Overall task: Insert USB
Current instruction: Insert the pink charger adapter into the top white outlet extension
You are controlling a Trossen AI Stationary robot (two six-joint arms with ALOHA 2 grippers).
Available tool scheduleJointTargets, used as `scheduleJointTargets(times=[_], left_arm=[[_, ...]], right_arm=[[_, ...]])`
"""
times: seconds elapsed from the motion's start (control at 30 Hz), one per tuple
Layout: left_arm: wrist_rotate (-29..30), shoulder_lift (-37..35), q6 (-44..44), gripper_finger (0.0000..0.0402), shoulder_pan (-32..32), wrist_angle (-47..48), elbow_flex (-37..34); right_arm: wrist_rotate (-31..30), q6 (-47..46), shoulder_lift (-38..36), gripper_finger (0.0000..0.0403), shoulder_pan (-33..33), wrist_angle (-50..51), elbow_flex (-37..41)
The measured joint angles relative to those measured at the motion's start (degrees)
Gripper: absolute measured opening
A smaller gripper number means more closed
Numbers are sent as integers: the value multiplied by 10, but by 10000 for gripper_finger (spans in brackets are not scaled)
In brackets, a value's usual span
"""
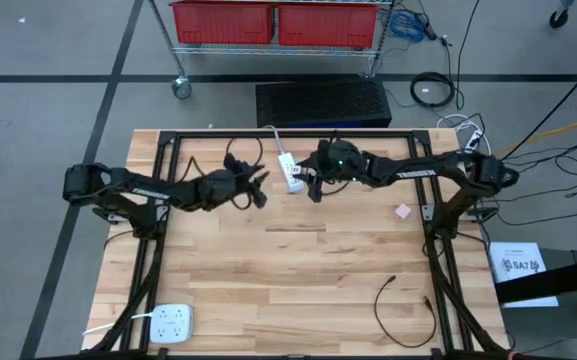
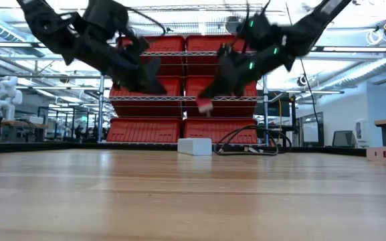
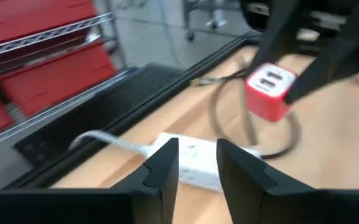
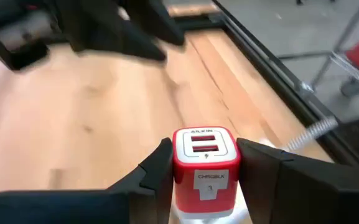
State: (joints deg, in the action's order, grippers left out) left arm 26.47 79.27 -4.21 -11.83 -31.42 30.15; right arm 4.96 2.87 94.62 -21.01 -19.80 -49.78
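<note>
The right gripper [image 4: 204, 180] hangs above the far middle of the wooden table [image 1: 298, 270], its two fingers clamped on the sides of a red USB wall charger [image 4: 205, 163] whose white face with two USB ports points upward. In the low view the charger [image 2: 205, 105] is held clear of the tabletop, with a white power strip [image 2: 194, 146] lying on the wood below and slightly to one side of it. The left gripper [image 3: 196, 163] hovers just across from the right one, facing the charger, its fingers parted with a gap between them and nothing in it; the power strip [image 3: 195, 163] lies beyond and beneath its fingertips. A loose black cable [image 1: 405, 305] lies well apart from both grippers, near the table's front right.
</note>
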Motion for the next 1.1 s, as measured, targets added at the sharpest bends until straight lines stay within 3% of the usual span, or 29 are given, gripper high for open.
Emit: scheduleJointTargets(times=[0.17,0.33,0.6,0.8,0.93,1.1], left_arm=[[-16,37,-21,59,-60,-5,1],[-73,77,-61,7,-101,-15,6],[-100,122,-45,5,-104,-74,6],[-107,112,-45,4,-96,-71,6],[-117,102,-61,3,-91,-79,-8],[-154,101,-75,3,-90,-181,-54]], right_arm=[[-7,-4,77,118,-28,-55,2],[-24,-36,116,118,-49,-87,1],[81,-70,148,117,-10,-125,-2],[71,-43,145,117,35,-159,-3],[71,-11,137,117,24,-209,-4],[117,17,144,117,-8,-230,-13]])
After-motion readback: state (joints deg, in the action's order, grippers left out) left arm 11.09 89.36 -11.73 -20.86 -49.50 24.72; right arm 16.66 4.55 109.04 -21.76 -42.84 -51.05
